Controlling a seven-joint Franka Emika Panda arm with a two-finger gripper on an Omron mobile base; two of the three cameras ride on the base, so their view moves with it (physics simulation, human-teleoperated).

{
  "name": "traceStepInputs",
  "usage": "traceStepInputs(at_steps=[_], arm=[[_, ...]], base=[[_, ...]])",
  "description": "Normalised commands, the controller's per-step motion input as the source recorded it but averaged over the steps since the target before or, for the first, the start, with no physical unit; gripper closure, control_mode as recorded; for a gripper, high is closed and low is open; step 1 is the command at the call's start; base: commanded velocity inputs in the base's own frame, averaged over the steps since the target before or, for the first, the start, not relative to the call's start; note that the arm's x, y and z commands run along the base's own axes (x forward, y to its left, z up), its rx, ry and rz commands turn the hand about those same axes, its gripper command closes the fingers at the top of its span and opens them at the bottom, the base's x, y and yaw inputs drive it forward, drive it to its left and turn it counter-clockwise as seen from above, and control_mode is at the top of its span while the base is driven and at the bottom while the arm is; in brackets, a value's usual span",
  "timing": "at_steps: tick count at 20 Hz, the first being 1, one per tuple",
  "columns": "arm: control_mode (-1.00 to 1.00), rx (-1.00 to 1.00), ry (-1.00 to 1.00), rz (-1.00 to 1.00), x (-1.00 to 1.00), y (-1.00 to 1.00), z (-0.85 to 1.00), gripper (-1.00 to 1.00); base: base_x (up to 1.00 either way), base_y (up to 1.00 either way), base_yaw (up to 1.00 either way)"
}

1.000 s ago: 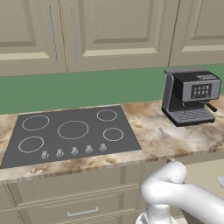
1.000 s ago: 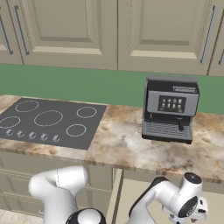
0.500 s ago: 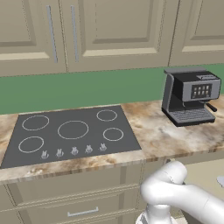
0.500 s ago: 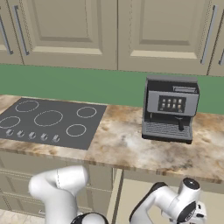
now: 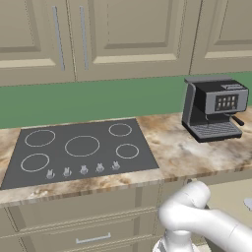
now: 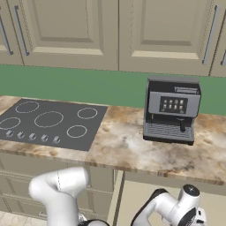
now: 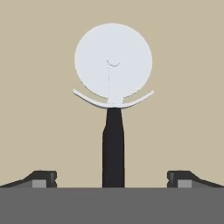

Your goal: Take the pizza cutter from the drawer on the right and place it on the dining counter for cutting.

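Black finger tips of the gripper (image 7: 112, 179) stood far apart at the near edge of the hand view, spread as wide as they go and holding nothing. Between them, clear of both, ran the slim black handle of the pizza cutter (image 7: 113, 109). The tool lay flat on the pale-tan floor of the drawer (image 7: 39, 87), handle toward the gripper and wheel blade pointing away. The handle sat roughly centred in the gap between the tips.

Beyond the drawer, in the base views, the marbled counter (image 5: 197, 152) carried a black cooktop (image 5: 78, 150) toward its left end and a coffee machine (image 5: 214, 108) near its right end, against the green back wall. Beige wall cabinets (image 6: 114, 31) hung above.

Judged risks from this position:
- The handle was narrow and lay flat. If the tips closed too high above the drawer floor, they would likely miss it or pinch only its top edge, and the tool could roll or slip free.
- Descending too far would drive the tips into the drawer floor.
- A grasp at the handle's end would leave the wheel as an overhanging load, so the cutter could pivot during lifting and strike the drawer wall.
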Motion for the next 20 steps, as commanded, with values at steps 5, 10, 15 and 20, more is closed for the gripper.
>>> traceStepInputs(at_steps=[5,10,15,20], arm=[[-1.00,0.00,0.00,0.00,0.00,0.00,-0.25,-1.00],[-1.00,0.00,0.00,0.00,0.00,0.00,-0.22,-1.00],[-1.00,0.00,0.00,0.00,0.00,0.00,-0.23,-1.00],[-1.00,0.00,0.00,0.00,0.00,0.00,-0.20,-1.00]], base=[[0.00,0.00,0.00],[0.00,0.00,0.00],[0.00,0.00,0.00],[0.00,0.00,0.00]])
